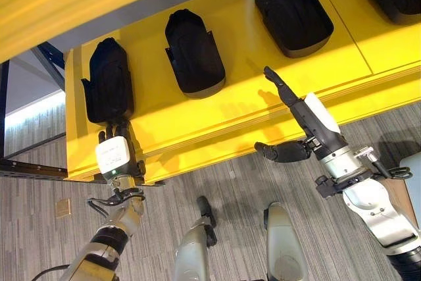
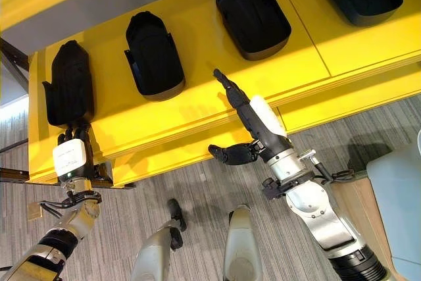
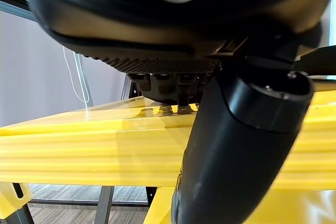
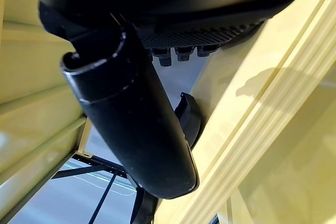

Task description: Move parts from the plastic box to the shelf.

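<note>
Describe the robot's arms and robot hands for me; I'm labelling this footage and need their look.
Both arms are silver-grey metal with dark joint rings and thin black cables looping at the wrists. The left robot hand is dark with a white rectangular cover on its back. The right robot hand is likewise black, with slim segmented fingers, a thick rounded black thumb and a white cover along its back.

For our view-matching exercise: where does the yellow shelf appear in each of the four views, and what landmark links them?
Left eye view: yellow shelf, a diagonal band across the upper half.
Right eye view: the same diagonal band.
Left wrist view: a broad band past the left hand.
Right wrist view: beside the right hand, close up.
Shared landmark: its ribbed front edge.
</note>
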